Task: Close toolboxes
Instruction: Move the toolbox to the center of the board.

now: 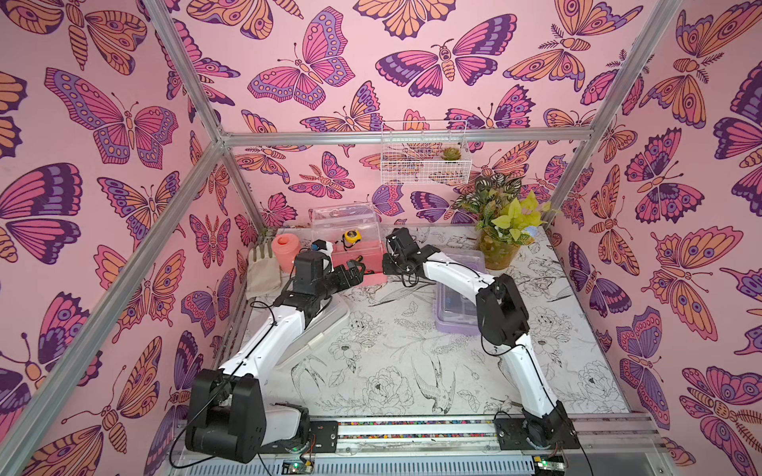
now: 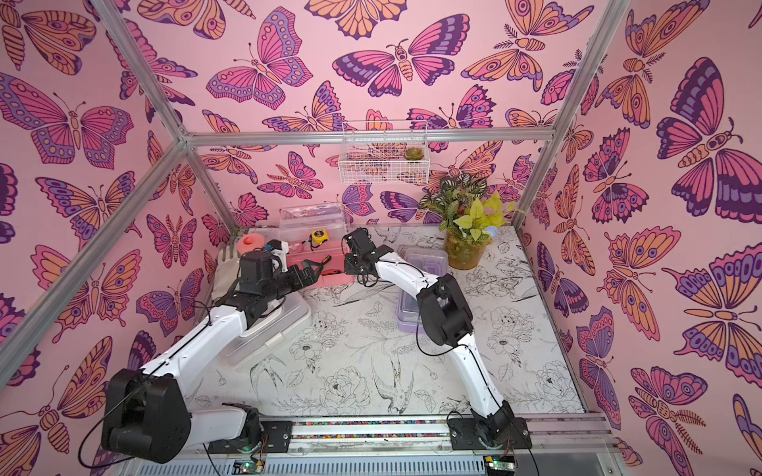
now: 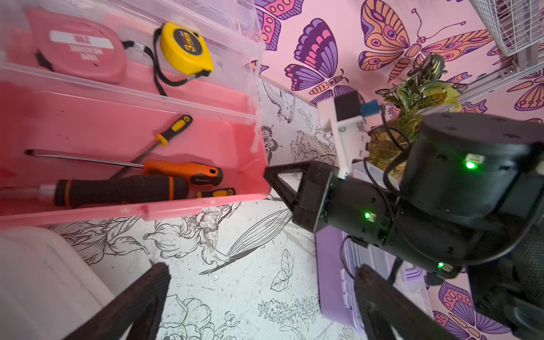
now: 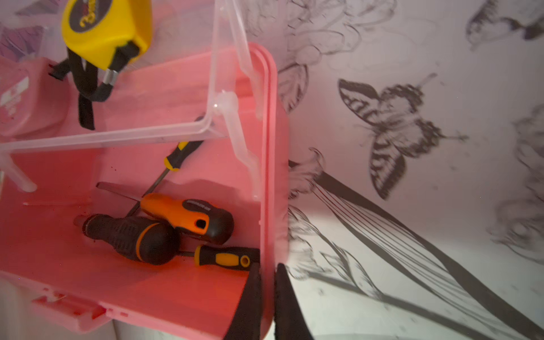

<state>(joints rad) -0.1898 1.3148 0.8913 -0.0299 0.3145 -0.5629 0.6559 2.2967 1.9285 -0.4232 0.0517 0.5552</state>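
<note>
**Item 1, pink toolbox** [image 3: 176, 210], at 11 o'clock on the table: open. Its clear lid [image 1: 342, 220] stands upright, and we judge this the one box left to close. Glossy moulded base with rounded corners. A translucent tray holds a yellow tape measure [image 3: 185, 50], with rubber-handled screwdrivers [image 4: 182, 215] below.

**Item 2, white toolbox** [image 1: 330, 317], at 9 o'clock: lid lies flat, so we judge it shut. Latches unseen.

**Item 3, purple toolbox** [image 1: 457, 325], at 2 o'clock: clear lid down, likewise.

**Right gripper** [image 4: 268, 266]: fingers pinching the pink toolbox's end wall at the rim.

**Left gripper** [image 3: 262, 266]: fingers spread wide, holding nothing, near the pink front wall.
</note>
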